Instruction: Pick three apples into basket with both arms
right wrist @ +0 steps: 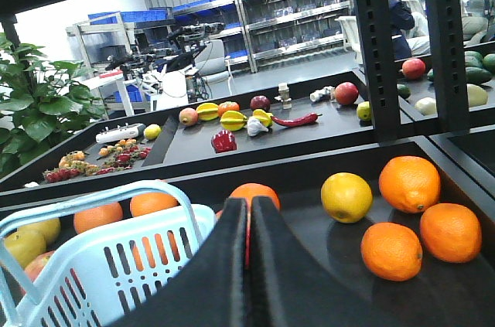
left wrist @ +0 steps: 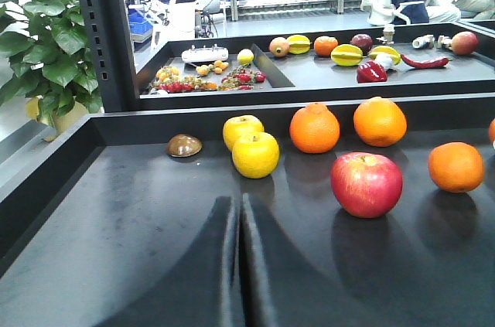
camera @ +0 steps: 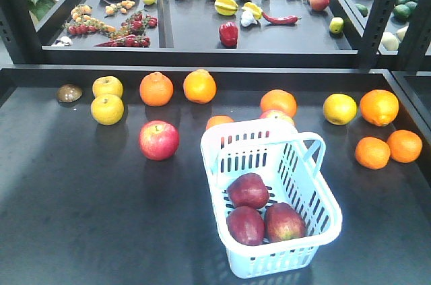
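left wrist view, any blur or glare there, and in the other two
Left wrist: left gripper blurred, pink apple sharp, its reflection on the table. Right wrist: right gripper blurred, bright glare upper left. Front: basket slightly washed out.

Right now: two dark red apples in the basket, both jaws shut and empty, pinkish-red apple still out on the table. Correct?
One error: the basket holds three dark red apples, not two, as the exterior front-facing view shows. The rest stands: the left gripper and right gripper both have their jaws shut and empty in the wrist views, and the pinkish-red apple sits on the table.
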You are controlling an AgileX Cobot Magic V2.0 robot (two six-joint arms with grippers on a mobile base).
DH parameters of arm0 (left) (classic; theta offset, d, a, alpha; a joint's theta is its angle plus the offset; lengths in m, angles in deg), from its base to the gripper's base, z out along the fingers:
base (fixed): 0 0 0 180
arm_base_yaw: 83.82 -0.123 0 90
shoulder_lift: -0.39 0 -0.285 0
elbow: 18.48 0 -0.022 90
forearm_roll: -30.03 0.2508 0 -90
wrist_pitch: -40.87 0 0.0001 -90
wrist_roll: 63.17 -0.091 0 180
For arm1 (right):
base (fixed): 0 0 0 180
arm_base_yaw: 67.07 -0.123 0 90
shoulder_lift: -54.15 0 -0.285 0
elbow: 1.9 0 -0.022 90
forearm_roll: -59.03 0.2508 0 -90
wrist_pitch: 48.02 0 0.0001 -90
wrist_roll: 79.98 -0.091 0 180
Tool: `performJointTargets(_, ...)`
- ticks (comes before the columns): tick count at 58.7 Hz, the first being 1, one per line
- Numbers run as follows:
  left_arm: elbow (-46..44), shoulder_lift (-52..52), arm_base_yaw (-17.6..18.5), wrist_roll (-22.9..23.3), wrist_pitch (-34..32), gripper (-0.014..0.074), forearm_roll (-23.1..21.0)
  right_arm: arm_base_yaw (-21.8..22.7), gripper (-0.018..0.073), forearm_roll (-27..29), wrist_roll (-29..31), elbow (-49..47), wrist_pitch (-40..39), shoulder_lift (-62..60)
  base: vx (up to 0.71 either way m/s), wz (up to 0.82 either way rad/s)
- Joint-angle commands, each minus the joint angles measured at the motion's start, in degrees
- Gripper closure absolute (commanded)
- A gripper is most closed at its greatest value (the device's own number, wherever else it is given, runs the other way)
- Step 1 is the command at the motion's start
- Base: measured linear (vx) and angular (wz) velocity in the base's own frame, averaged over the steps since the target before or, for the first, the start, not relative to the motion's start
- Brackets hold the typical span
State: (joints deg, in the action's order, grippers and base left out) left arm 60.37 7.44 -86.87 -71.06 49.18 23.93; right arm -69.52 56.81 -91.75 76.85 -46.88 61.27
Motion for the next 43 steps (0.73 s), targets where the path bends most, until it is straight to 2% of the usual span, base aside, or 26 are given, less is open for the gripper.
performJointTargets(1, -1.4, -0.8, 0.3, 0.4, -4.6, 0.0603, -0.2, 0.4, 0.0566, -0.4, 0.3, 0.8, -4.5, -0.7, 0.0, 0.0)
performJointTargets(43, -1.4, -0.8, 0.3, 0.4, -4.6, 0.0603, -0.2, 0.4, 0.0566, -0.4, 0.3, 0.8, -4.3, -0.7, 0.0, 0.0)
